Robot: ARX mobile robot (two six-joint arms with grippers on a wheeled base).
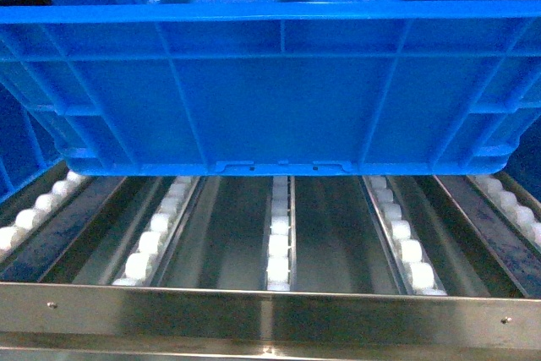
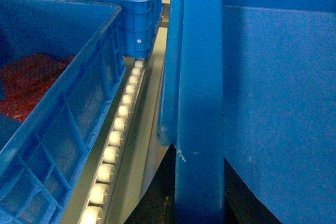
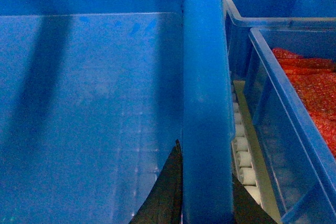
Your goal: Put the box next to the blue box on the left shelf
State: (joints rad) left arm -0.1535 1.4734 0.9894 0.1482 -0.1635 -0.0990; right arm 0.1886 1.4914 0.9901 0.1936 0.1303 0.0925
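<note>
A large blue crate [image 1: 270, 82] hangs over the roller lanes of the stainless-steel flow rack [image 1: 270, 310], its ribbed front wall filling the head view and its base just above the white rollers [image 1: 279, 247], clear of the riveted front rail. Each wrist view shows a dark end effector, left [image 2: 181, 182] and right [image 3: 181, 192], astride a side wall of the crate, evidently clamped on it. Neighbouring blue crates stand close on both sides: one on the left [image 2: 58, 129] holding red material, another on the right [image 3: 283, 129] likewise filled. The gaps look narrow, so a slight sideways drift could knock a flanged rim against a neighbour, and an uneven release could land the crate askew across the roller tracks or let it roll.
</note>
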